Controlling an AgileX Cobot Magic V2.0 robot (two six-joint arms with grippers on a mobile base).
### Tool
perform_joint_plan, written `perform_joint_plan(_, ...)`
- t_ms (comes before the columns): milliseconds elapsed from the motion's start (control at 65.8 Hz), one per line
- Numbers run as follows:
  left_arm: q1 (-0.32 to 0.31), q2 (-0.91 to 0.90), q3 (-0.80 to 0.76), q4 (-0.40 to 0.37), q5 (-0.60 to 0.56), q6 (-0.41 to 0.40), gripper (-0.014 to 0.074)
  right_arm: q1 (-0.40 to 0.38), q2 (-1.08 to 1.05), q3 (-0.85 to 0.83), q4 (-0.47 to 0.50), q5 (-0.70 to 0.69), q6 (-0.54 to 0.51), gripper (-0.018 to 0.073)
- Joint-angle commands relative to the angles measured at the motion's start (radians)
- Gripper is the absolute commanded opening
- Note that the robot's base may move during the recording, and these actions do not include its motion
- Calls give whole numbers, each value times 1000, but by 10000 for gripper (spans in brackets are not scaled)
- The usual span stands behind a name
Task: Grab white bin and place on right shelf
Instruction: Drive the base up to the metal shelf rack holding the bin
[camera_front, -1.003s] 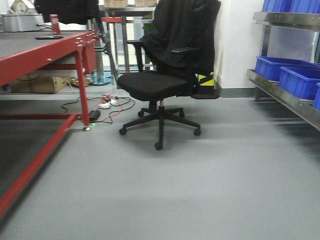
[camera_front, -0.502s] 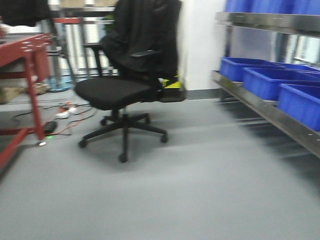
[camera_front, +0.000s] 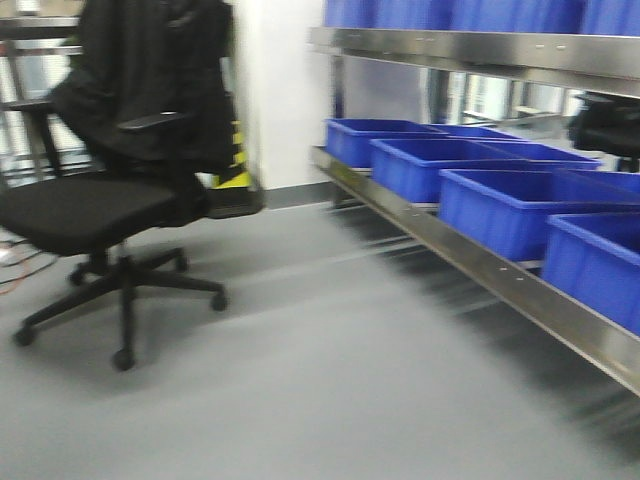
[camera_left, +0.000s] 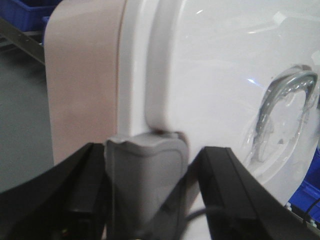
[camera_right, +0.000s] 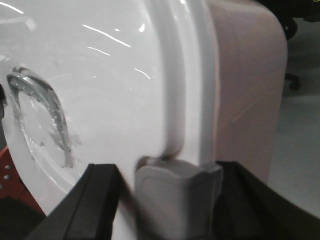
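Fingers (camera_left: 82, 190) straddle white bin (camera_left: 200, 75) latch (camera_left: 145, 185), wrist views; right shelf (camera_front: 470, 268), front and left wrist views.

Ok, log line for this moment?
left gripper: straddles grey latch, closure unclear | right gripper: same | white bin: at both wrists, not on shelf | right shelf: holds blue bins | placement: pending

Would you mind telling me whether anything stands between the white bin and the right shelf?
The floor up to the right shelf looks bare, and the office chair is off to the left, but blue bins fill the lower level in view.
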Motion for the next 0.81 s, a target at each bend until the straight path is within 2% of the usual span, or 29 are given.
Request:
perform_joint_plan(0, -24, -13, -33, -158, 36, 20, 218, 19, -18, -38, 239, 110, 0, 412)
perform_joint_plan(791, -24, -13, -33, -158, 36, 20, 218, 19, -18, -38, 239, 109, 0, 412)
